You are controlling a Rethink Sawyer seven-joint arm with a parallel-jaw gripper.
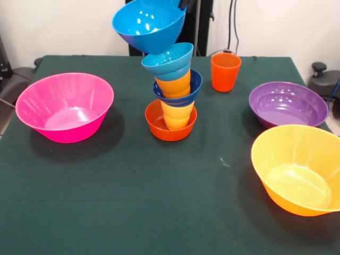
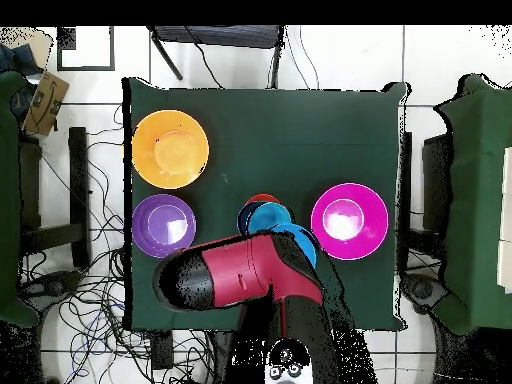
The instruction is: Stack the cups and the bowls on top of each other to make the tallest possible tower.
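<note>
The tower stands mid-table: small orange-red bowl (image 1: 159,126) as base, yellow cup (image 1: 178,114), dark blue bowl (image 1: 195,85), light orange cup (image 1: 173,85), cyan bowl (image 1: 169,59) on top, leaning slightly. My gripper (image 1: 186,4) shows only at the top edge, shut on the rim of a medium blue bowl (image 1: 149,24). That bowl hangs tilted just above the cyan bowl's left rim; I cannot tell if they touch. In the overhead view my arm (image 2: 240,270) covers part of the blue bowl (image 2: 300,243) beside the cyan bowl (image 2: 268,215). A red-orange cup (image 1: 226,71) stands right of the tower.
A large pink bowl (image 1: 65,106) (image 2: 348,220) sits at the left. A purple bowl (image 1: 288,103) (image 2: 163,225) and a large yellow-orange bowl (image 1: 300,167) (image 2: 170,149) sit at the right. The dark green table (image 1: 133,202) spreads in front of the tower.
</note>
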